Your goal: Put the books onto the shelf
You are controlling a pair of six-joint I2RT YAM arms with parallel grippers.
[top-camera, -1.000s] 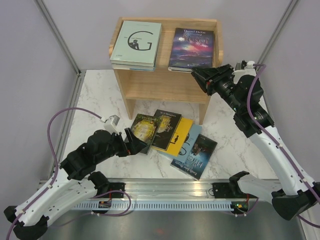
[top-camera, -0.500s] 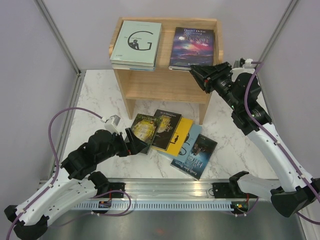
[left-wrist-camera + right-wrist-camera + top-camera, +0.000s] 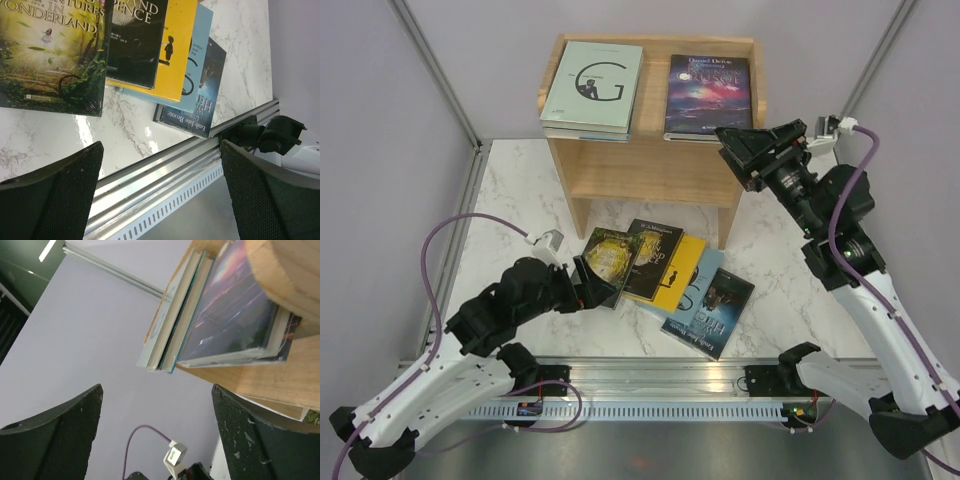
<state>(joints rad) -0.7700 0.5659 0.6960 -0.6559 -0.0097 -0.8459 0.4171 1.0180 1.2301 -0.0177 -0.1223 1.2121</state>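
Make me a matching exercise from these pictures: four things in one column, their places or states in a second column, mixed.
1. "G" book
2. purple book
3. yellow book
4. right claw

a. on the table, partly under the black book
b. open, near the right end of the shelf
c. shelf top, left side
d. shelf top, right side

Pairs: 1-c, 2-d, 3-a, 4-b

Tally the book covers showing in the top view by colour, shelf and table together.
pale green "G" book, on the shelf: 1
purple-blue book, on the shelf: 1
green-gold book, on the table: 1
black book, table: 1
yellow book, table: 1
light blue book, table: 1
dark blue book, table: 1
Total: 7; at least 1 more lies under the "G" book.
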